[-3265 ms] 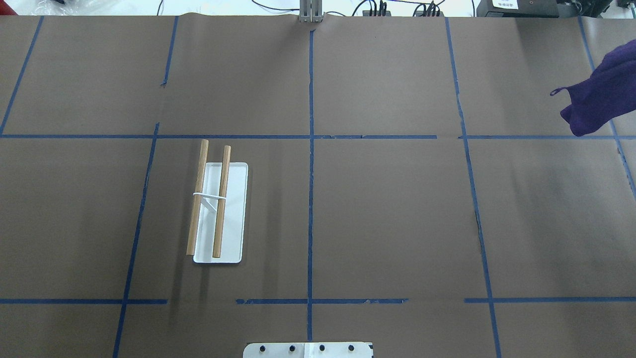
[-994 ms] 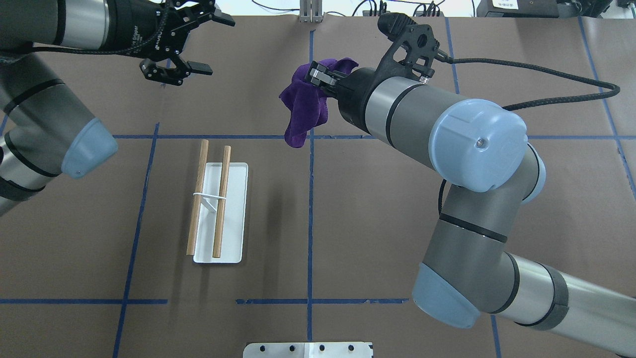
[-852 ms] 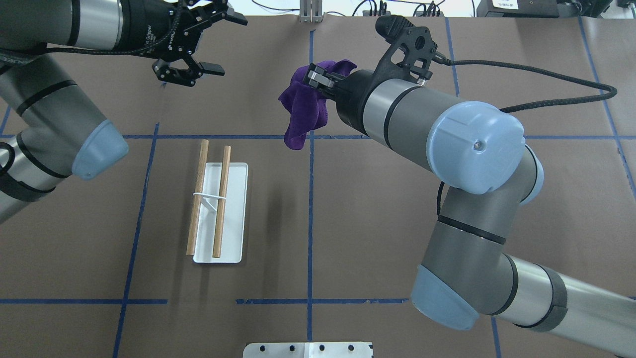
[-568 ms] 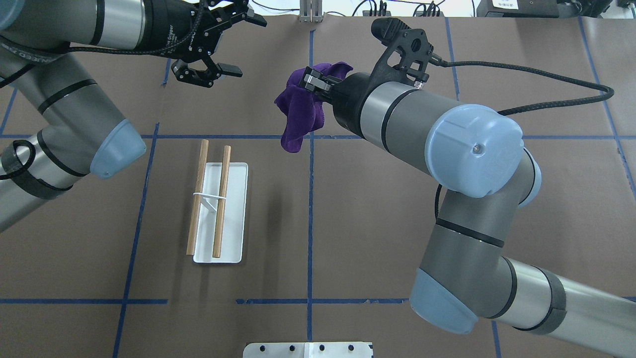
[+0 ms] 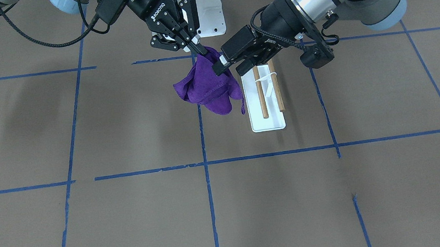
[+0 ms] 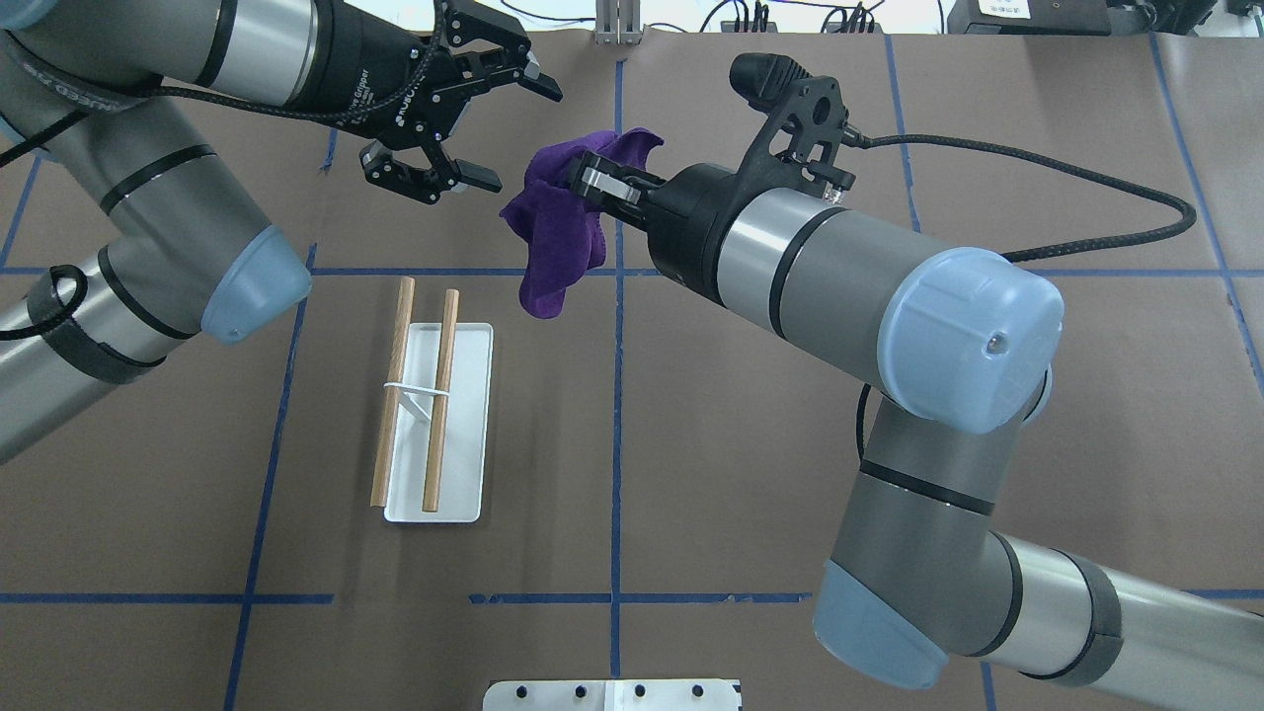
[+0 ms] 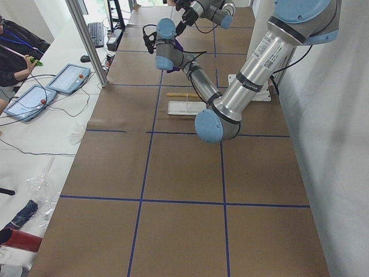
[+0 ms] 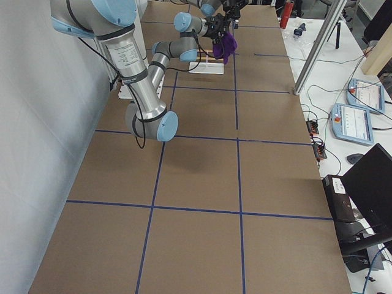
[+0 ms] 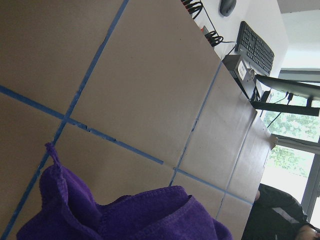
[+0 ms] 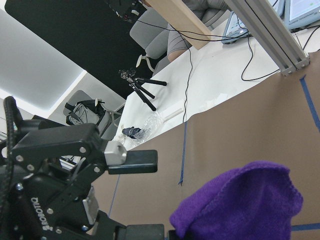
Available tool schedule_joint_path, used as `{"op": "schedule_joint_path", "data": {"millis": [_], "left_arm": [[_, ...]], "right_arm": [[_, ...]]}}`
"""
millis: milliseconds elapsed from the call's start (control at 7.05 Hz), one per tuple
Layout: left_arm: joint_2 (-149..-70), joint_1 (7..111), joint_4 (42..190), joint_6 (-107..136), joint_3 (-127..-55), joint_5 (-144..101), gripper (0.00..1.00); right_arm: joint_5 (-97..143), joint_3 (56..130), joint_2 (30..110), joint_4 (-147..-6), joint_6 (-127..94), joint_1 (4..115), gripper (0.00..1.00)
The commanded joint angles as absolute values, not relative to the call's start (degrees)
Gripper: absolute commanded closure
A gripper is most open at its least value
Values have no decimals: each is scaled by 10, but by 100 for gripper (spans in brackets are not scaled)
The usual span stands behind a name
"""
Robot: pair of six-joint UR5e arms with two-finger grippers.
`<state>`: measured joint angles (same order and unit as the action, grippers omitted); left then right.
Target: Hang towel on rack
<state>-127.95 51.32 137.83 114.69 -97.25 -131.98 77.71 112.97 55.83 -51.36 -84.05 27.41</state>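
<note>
The purple towel [image 6: 553, 232] hangs bunched from my right gripper [image 6: 585, 184], which is shut on its top above the table's far middle. In the front view the right gripper [image 5: 196, 46] pinches the towel [image 5: 206, 88]. My left gripper [image 6: 513, 133] is open, its jaws spread just left of the towel; in the front view the left gripper [image 5: 231, 67] has one fingertip at the towel's upper edge. The rack [image 6: 454, 425] stands nearer the robot, below the left gripper, with two brown dowels [image 6: 439, 395] and nothing on it. The left wrist view shows the towel [image 9: 125, 215] close below.
Brown paper with a blue tape grid covers the table. The white bolted pedestal plate [image 6: 612, 694] is at the near edge. A black cable [image 6: 1086, 197] loops off my right wrist. A seated person [image 7: 17, 49] and tablets are past the table's far edge.
My left gripper has moved right, toward the towel, still open. My right gripper has carried the towel a long way left, so the two grippers are now close together.
</note>
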Motion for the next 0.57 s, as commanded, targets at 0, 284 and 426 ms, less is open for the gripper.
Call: {"op": "schedule_joint_path", "data": {"millis": [0, 284, 426], "left_arm": [[-1284, 513, 1378, 1146, -972, -1334, 5], [-1288, 512, 1378, 1146, -972, -1334, 6], [-1288, 513, 1378, 1146, -972, -1333, 6]], "right_arm": [[777, 1131, 562, -501, -837, 269, 100], [777, 1132, 562, -500, -837, 267, 100], [777, 1132, 562, -501, -837, 267, 100]]}}
